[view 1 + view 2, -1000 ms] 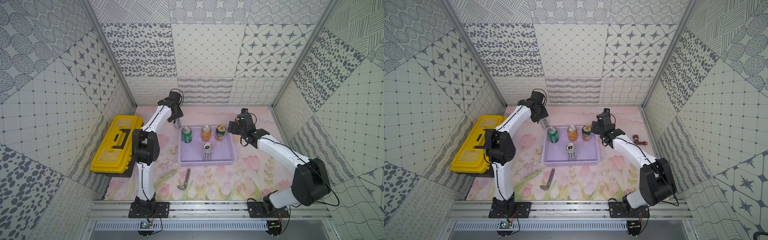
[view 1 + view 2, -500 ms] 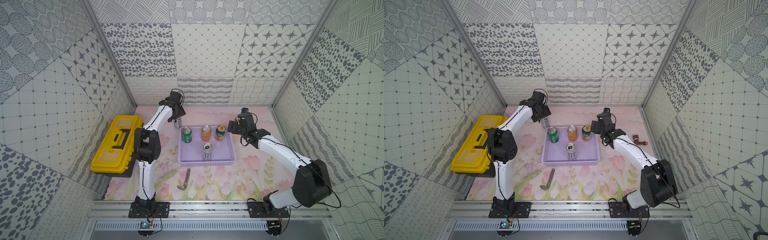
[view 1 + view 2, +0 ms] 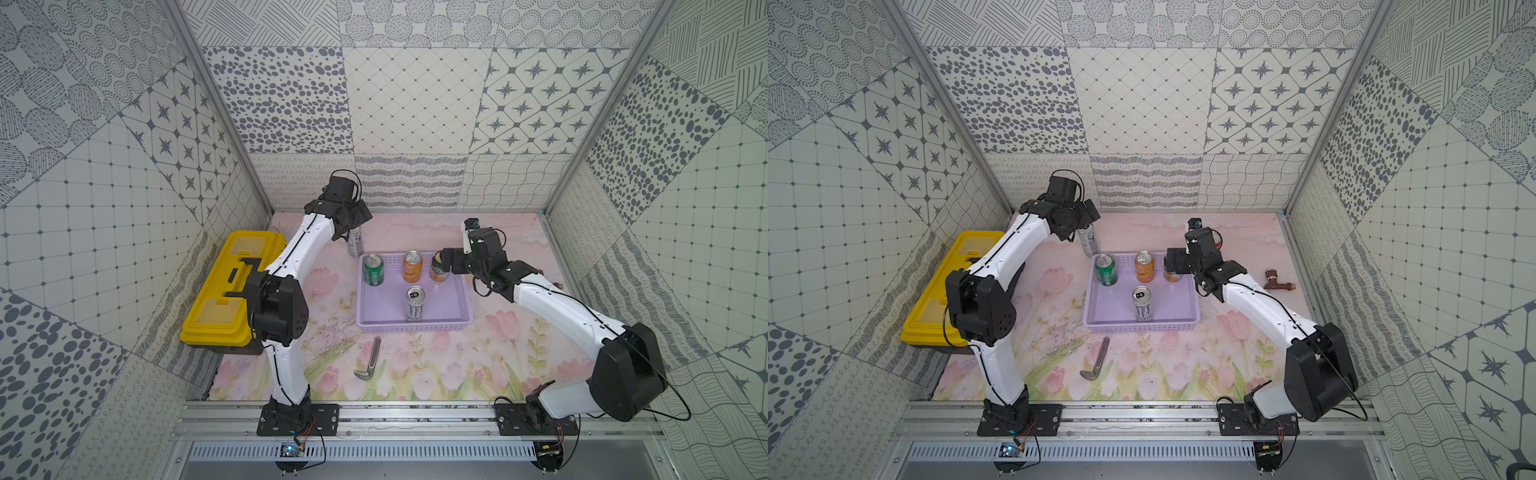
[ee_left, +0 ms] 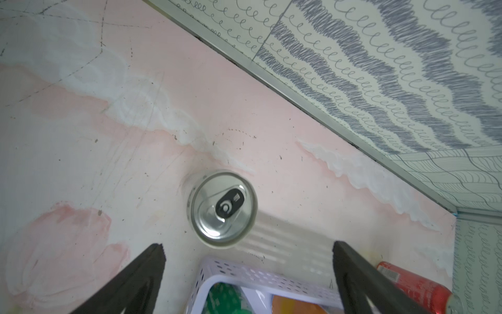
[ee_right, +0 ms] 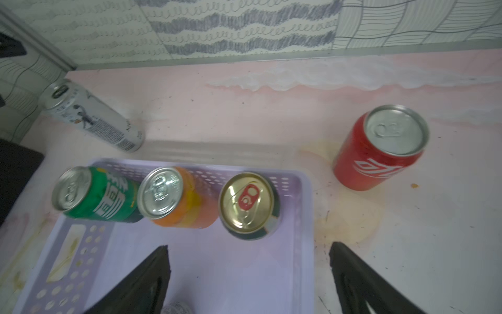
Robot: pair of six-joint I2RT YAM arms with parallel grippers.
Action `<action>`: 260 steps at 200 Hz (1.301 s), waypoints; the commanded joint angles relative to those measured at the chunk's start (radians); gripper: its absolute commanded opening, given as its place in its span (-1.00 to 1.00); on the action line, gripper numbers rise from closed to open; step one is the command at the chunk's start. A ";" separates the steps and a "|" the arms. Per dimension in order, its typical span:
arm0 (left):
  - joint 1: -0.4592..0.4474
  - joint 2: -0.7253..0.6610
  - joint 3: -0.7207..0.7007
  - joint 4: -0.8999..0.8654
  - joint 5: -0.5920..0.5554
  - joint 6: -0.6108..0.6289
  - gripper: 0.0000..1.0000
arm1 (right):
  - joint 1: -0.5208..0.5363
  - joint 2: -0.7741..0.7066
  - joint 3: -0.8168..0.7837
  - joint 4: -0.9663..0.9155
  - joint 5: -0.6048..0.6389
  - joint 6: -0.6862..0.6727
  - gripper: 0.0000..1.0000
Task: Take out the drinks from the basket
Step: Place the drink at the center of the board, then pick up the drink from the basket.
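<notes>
Basket [image 3: 413, 326]: lavender plastic, perforated walls, smooth solid floor, mid-mat. I count four aluminium cans upright inside. The green can [image 3: 373, 271], orange can [image 3: 412, 268] and gold-lidded dark can [image 5: 248, 204] line the far wall, and a tall silver-white can [image 3: 414, 305] stands nearer the front. Two are out on the pink mat [image 4: 81, 136]: second silver-white can [image 4: 223, 209] just past the basket's far left corner, red can [image 5: 380, 148] past the far right corner. Left gripper [image 4: 248, 246]: jaws wide, empty, fingertips clear of that silver can. Right gripper [image 5: 249, 246]: also wide, gripping nothing, over the gold-lid corner.
</notes>
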 commanded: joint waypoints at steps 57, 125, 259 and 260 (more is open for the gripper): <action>-0.165 -0.365 -0.398 0.142 0.039 -0.012 1.00 | 0.186 -0.060 -0.030 0.008 -0.172 -0.095 0.92; -0.220 -0.534 -0.554 0.089 0.056 -0.008 1.00 | 0.269 0.045 -0.016 -0.019 -0.061 -0.118 0.92; -0.225 -0.592 -0.614 0.034 0.015 0.015 1.00 | 0.291 0.088 -0.055 0.009 -0.112 -0.085 0.20; -0.225 -0.593 -0.613 0.033 0.016 0.016 1.00 | 0.290 0.086 -0.054 0.009 -0.112 -0.086 0.19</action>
